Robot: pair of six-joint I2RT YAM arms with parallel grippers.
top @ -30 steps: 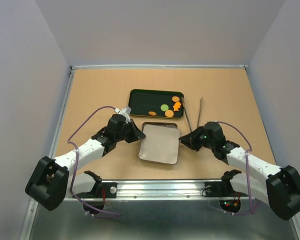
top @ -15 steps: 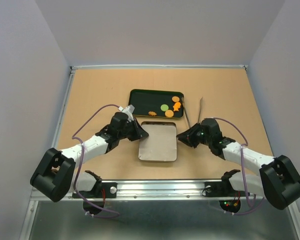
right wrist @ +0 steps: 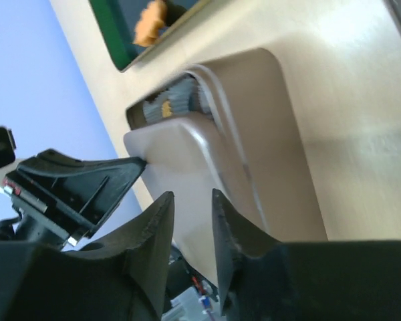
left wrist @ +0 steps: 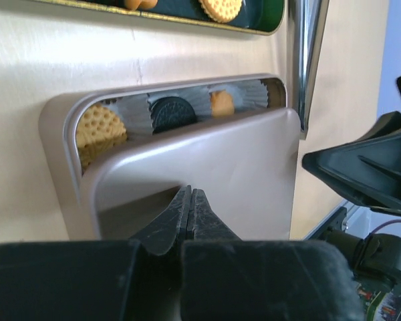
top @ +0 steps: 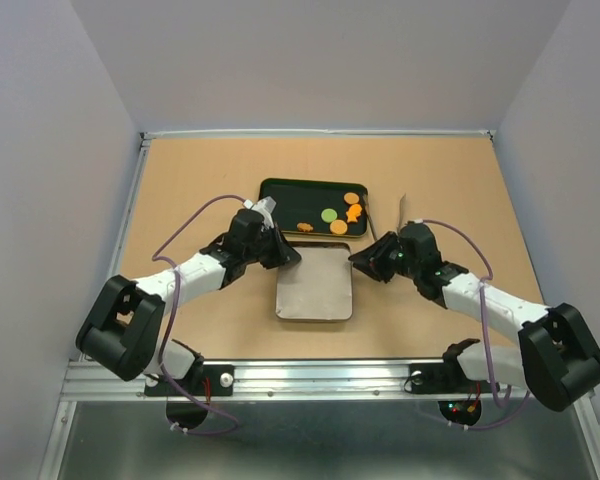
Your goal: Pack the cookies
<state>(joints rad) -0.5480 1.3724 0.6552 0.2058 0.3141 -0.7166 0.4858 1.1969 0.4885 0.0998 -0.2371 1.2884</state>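
Left gripper: fingers pressed together with no gap, tips at the left side of the lid and holding nothing between them. Right gripper: fingers parted by a narrow gap, at the opposite side of the lid; whether they touch it cannot be told. Lid: beige metal, rounded corners, lying over the tin but offset toward the arms, so that a strip along the tin's far side is uncovered. Cookies: a black disc, an orange disc and a smaller orange piece sit in white paper cups in that open strip; any contents under the lid are hidden. Tray: dark, just beyond the tin, with about five pieces on it, one green round, two orange rounds, a fish shape and a small orange one. Tongs: metal, on the table between tray and right arm. Progress, as judged: part of the lot is packed, closing is in hand but the lid is not seated, and the tray pieces are unpacked. View notes: only the left wrist camera shows the packed cookies clearly; the top camera alone shows the whole tray count.
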